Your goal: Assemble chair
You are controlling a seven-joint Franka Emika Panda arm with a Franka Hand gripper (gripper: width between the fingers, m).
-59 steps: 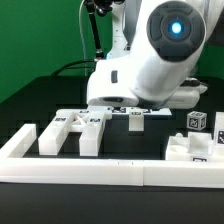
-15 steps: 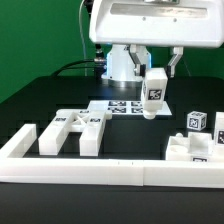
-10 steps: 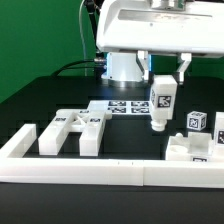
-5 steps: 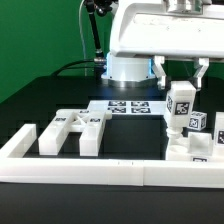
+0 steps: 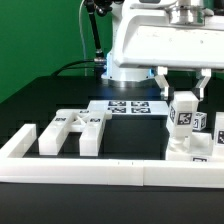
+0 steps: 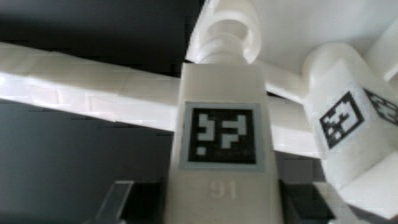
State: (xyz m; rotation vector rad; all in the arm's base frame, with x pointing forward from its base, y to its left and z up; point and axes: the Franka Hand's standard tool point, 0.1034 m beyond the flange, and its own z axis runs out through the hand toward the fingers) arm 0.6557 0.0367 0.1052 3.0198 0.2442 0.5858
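My fingers (image 5: 162,78), clamped on the upright tagged chair bar (image 5: 184,115) at right of frame above the white panel (image 5: 185,152): any tilt or offset could jam it against the neighbouring cube-ended piece (image 5: 199,121) instead of seating.

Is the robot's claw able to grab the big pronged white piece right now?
Probably not yet. The gripper is shut on an upright tagged bar, so it is full. Nothing covers the pronged piece on the exterior view's left, so after letting go it likely could.
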